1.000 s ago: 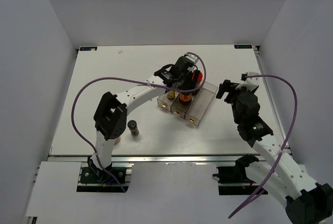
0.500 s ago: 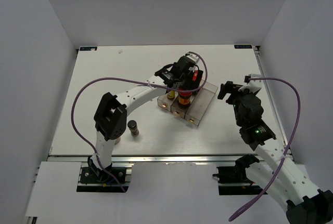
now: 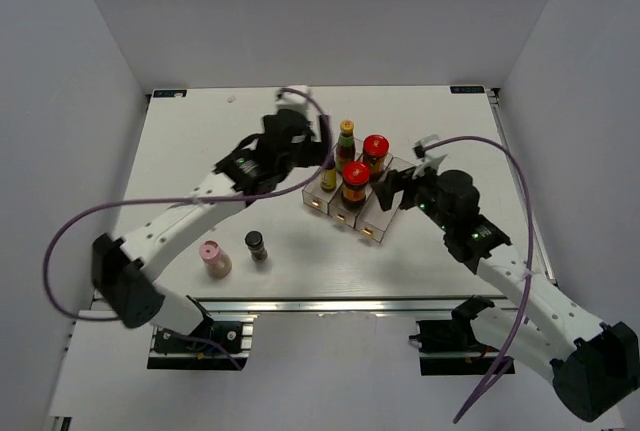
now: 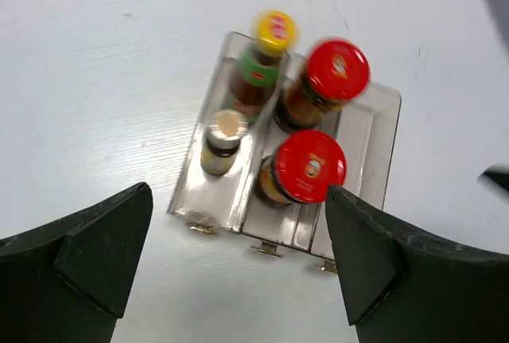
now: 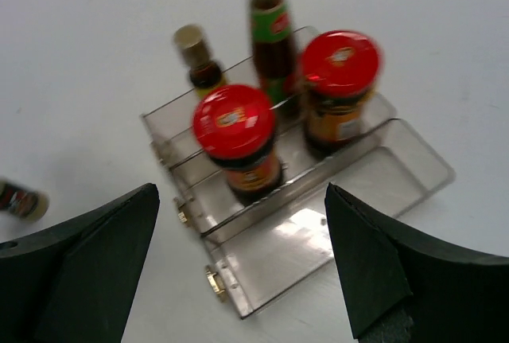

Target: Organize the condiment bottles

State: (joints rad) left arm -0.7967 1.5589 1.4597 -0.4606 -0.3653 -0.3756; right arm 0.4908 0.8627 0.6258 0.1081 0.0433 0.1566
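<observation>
nearest you, the pink bottle [image 3: 212, 259] and the black-capped bottle [image 3: 257, 246] stand loose on the bench [image 3: 200, 151], well apart from the tray [image 3: 380, 213]. they look like the next step: bring your right claw, spread wide and empty, down over one of them. in the tray, the small yellow-capped bottle [image 4: 223, 140] and tall bottle [image 4: 258, 60] share the left slot, and the red-lidded jars [image 4: 308, 165] fill the middle one. the right slot is bare. your right claw [image 5: 241, 192] hangs agape and empty beside that end. both wrist views are blurred, so no label reads, and the pink bottle shows only from above.
</observation>
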